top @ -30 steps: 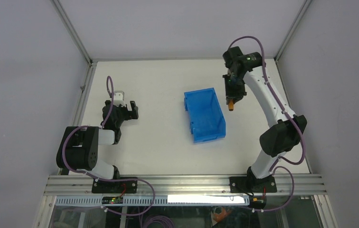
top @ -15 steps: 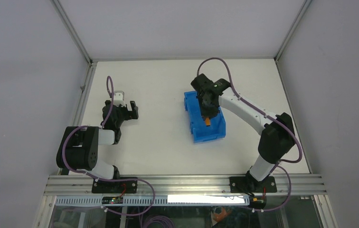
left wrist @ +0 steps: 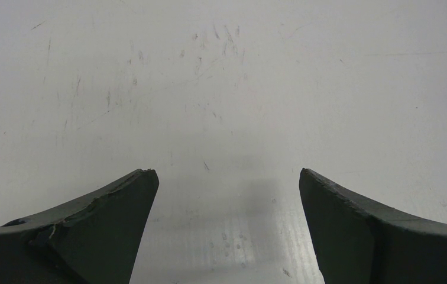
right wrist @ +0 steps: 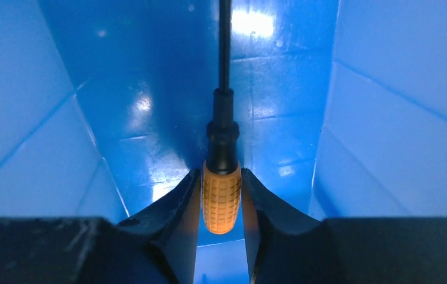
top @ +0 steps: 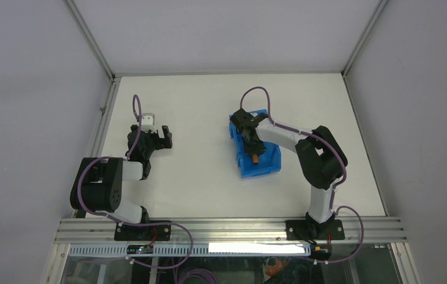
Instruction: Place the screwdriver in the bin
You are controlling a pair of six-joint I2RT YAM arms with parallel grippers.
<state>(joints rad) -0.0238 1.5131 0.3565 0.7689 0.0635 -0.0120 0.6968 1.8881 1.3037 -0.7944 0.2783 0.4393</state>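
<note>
One bin [top: 266,168], seemingly one screwdriver [right wrist: 222,204], two arms [top: 104,184] [top: 323,158].

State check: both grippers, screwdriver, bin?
screwdriver: inside the bin, its orange handle between the right gripper's opening fingers, just being released.
bin: upright on the table, top open.
right gripper: opening around the screwdriver.
left gripper: open, empty.

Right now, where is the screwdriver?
In the right wrist view, the screwdriver lies with its orange handle between the right tool's opening fingers, inside the blue bin; in the top view, that bin sits just right of centre on the table.
</note>
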